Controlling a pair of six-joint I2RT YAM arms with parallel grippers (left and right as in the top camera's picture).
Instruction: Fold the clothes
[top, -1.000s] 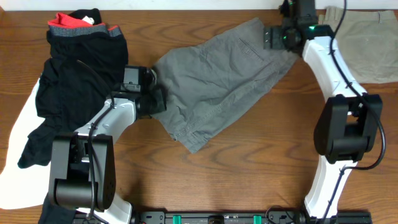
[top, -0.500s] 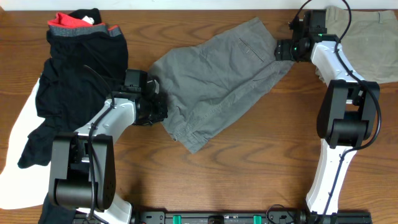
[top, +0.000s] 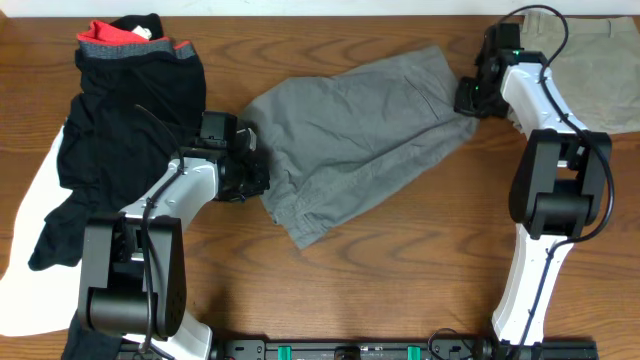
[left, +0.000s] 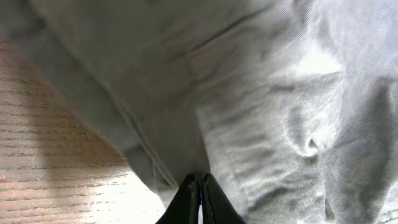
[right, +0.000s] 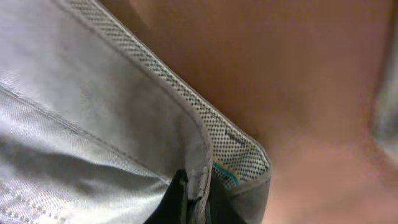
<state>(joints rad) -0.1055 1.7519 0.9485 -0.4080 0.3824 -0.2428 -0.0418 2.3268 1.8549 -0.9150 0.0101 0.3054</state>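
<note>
Two tools closed on cloth | left tool (left: 199, 186) pinches grey shorts (top: 350, 150) at their 9 o'clock edge | right tool (right: 196, 186) nips waistband (right: 236, 149) at 2 o'clock | shorts sprawl across centre of worktop (top: 400, 290) | likely soft, light, droopy: hold seams, corners.

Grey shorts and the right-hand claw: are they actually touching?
Touching. The right wrist view shows the right gripper pinched shut on the waistband edge of the grey shorts, with cloth caught between its fingertips.
</note>
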